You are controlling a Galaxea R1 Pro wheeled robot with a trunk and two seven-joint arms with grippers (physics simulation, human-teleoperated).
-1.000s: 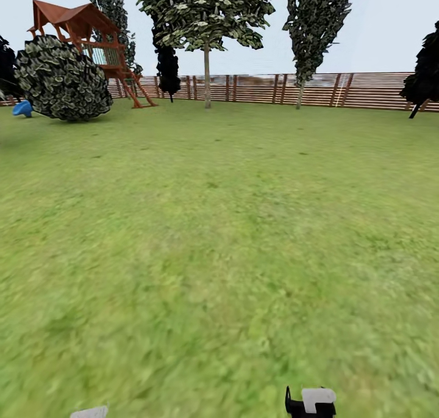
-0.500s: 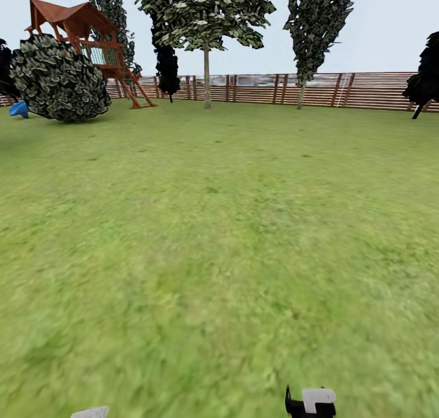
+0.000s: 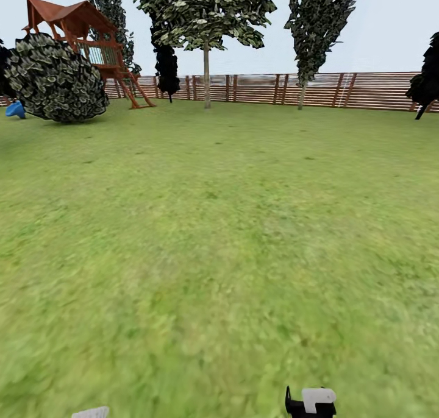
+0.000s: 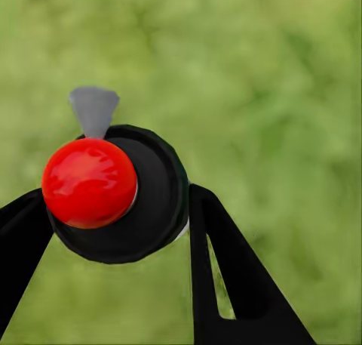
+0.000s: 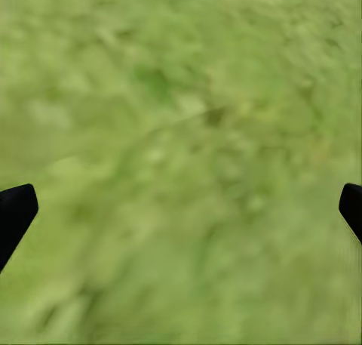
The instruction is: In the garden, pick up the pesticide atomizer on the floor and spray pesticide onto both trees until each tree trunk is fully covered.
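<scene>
Since the atomizer [image 4: 113, 194], with its red top and black body, sits clamped between the fingers of the left gripper [image 4: 121, 232], the pick-up looks done. Below it in the left wrist view lies only blurred lawn [image 4: 271, 96]. The right gripper [image 5: 181, 209] is spread wide with nothing between its fingers, hanging over grass.

From the head view the robot faces open lawn running to a slatted fence [image 3: 341, 89], with a play tower [image 3: 85, 40], a round bush [image 3: 55, 80] and thin-trunked trees [image 3: 206, 46] along the far edge. No white specks of spray appear anywhere. By my judgement both trunks are yet to be found and sprayed, so most of the work is left.
</scene>
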